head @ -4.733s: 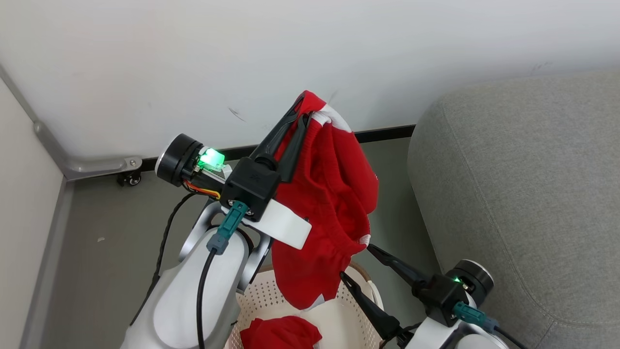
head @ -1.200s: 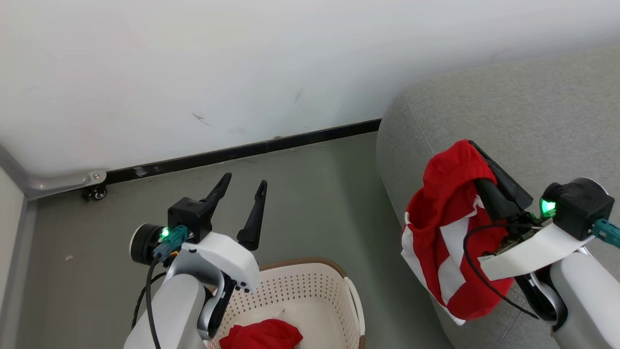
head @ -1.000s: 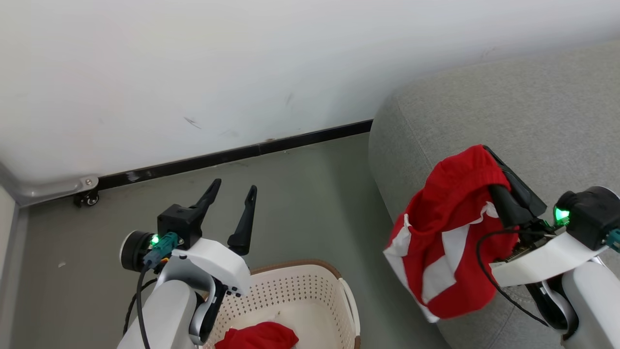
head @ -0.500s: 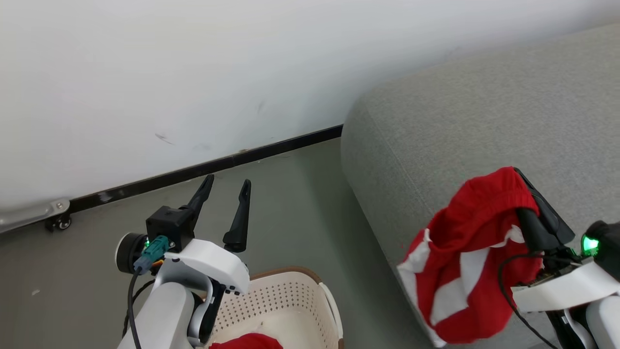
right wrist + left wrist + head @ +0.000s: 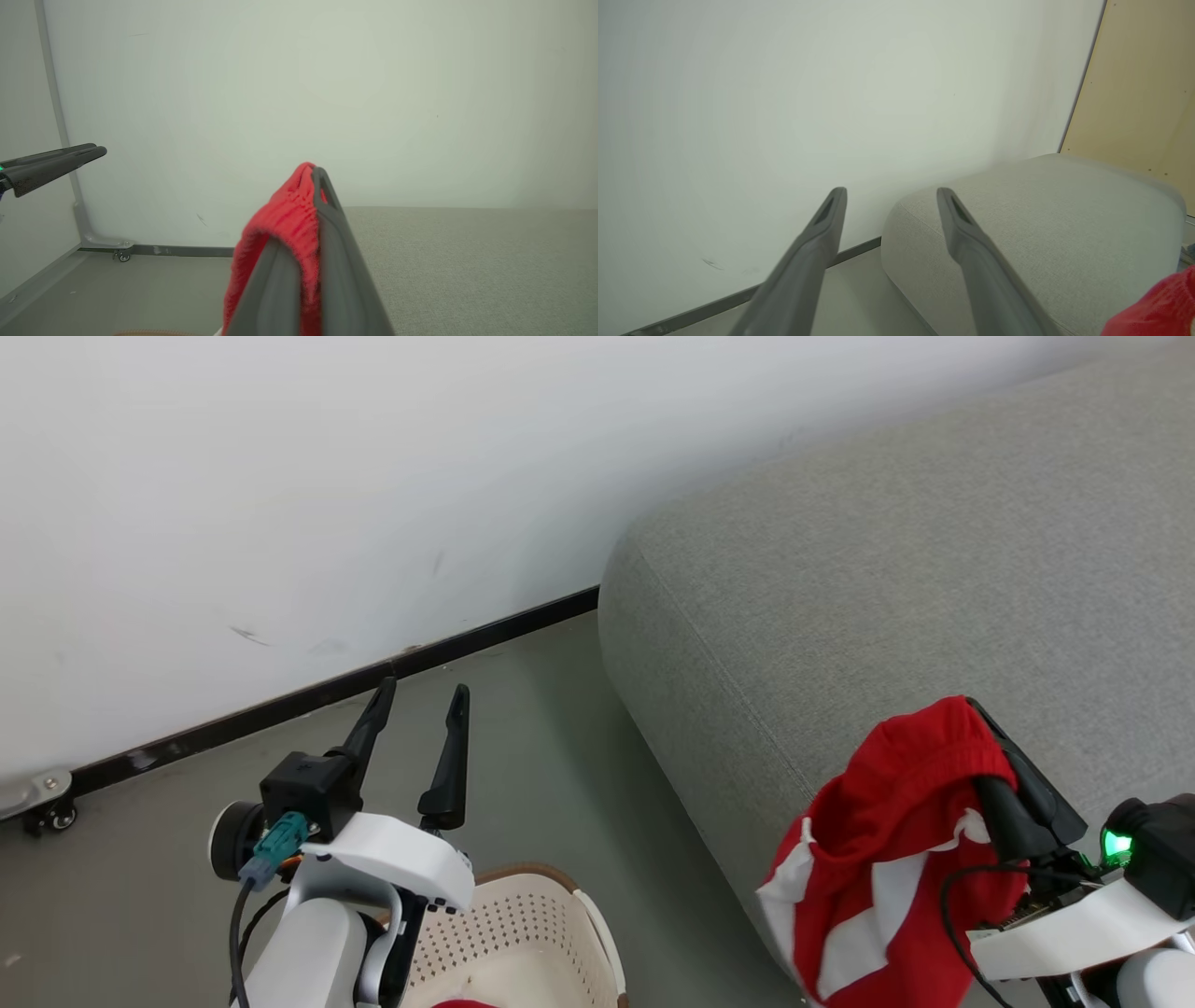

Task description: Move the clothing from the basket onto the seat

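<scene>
Far left, a small black wheel (image 5: pixel 51 817) sits on the grey floor (image 5: pixel 551 775) by the white wall (image 5: pixel 280 476) & its black strip (image 5: pixel 327 695) at the btm. Next come the left fingers (image 5: pixel 450 756), two long dark ones, spread wide apart w/ nothing between them, tips pointing up toward the wall. Just below them is the cream-white plastic basket (image 5: pixel 523 872) w/ little holes & a brown rim, standing on the floor. A tiny bit of red (image 5: pixel 462 1003) shows inside it, too small to tell more. To the right is the big light grey cloth sofa seat (image 5: pixel 887 569) w/ round edges & a sewn line along its side. Over its near left corner hangs the soft red cloth piece (image 5: pixel 878 868) w/ white stripes, out of the basket; can't tell if it touches the seat. The right fingers (image 5: pixel 1027 793) are squeezed shut on its top, w/ the red cloth bunched over them.
</scene>
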Available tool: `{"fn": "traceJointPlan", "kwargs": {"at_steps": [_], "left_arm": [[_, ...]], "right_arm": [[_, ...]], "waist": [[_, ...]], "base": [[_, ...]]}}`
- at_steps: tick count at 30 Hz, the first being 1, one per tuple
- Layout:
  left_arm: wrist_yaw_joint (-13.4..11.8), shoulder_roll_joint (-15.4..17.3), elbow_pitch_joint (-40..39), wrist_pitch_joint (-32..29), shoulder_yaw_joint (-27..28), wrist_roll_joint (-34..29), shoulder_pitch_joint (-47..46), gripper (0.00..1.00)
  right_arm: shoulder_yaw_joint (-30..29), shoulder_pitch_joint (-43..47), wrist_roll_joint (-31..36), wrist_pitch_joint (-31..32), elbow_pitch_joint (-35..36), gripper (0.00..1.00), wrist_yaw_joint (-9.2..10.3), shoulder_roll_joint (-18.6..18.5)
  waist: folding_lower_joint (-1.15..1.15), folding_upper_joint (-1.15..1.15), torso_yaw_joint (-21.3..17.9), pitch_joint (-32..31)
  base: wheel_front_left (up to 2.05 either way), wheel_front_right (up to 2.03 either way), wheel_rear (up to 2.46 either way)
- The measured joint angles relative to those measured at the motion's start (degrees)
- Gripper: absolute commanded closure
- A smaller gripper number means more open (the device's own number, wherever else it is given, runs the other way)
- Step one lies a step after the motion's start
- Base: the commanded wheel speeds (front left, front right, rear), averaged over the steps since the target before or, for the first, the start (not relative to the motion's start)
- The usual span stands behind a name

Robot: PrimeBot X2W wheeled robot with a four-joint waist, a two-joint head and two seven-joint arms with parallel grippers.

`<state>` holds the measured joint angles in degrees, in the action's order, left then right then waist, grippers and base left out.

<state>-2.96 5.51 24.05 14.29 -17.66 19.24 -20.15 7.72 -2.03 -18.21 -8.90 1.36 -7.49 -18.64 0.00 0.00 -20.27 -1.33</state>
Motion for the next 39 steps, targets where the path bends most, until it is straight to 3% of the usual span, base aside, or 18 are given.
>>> {"fn": "traceJointPlan", "kwargs": {"at_steps": [9,17,29,39], "left_arm": [[-1.16,1.03,-2.18,0.20,1.32,-1.38,2.36,0.00],[-2.38,2.29,-2.98,0.20,1.92,-2.45,3.88,0.00],[-3.58,4.27,-5.48,0.20,2.74,-3.70,4.67,0.00],[-3.60,5.89,-9.68,0.29,2.81,-4.92,4.54,0.00]], "right_arm": [[1.75,-1.22,0.13,2.37,-0.36,1.00,0.00,-0.44],[1.33,-12.79,-2.98,5.56,-2.49,1.00,0.00,-2.54],[-8.00,-32.68,-6.42,11.48,-11.13,1.00,0.00,-7.64],[-13.00,-44.02,-5.86,15.51,-19.18,1.00,0.00,-11.32]], "waist": [[0.00,0.00,-1.24,0.66],[0.00,0.00,0.07,1.96],[0.00,0.00,2.09,5.92],[0.00,0.00,3.23,10.50]], "base": [[0.00,0.00,0.00],[0.00,0.00,0.00],[0.00,0.00,0.00],[0.00,0.00,0.00]]}}
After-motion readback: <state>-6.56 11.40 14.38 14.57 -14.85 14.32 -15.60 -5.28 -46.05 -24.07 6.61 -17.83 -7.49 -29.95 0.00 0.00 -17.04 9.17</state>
